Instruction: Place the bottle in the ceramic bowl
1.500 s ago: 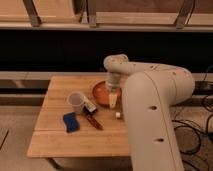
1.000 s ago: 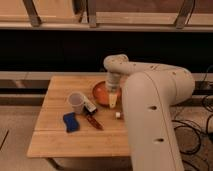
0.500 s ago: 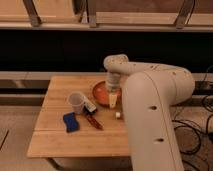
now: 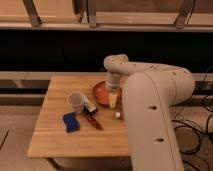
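Observation:
The orange-red ceramic bowl [image 4: 101, 93] sits at the back middle of the wooden table [image 4: 55, 137]. My gripper [image 4: 112, 90] hangs over the bowl's right side, pointing down from the pale arm, and it stands open. Its pale yellow finger shows at the bowl's front right edge. The arm hides part of the bowl's right rim.
A whitish cup [image 4: 76, 102] stands left of the bowl, with a small pale box-like item [image 4: 90, 108] beside it. A blue object [image 4: 70, 122] and a reddish-brown object [image 4: 94, 121] lie in front. A small white piece [image 4: 118, 115] lies near the arm. My bulky arm covers the table's right side.

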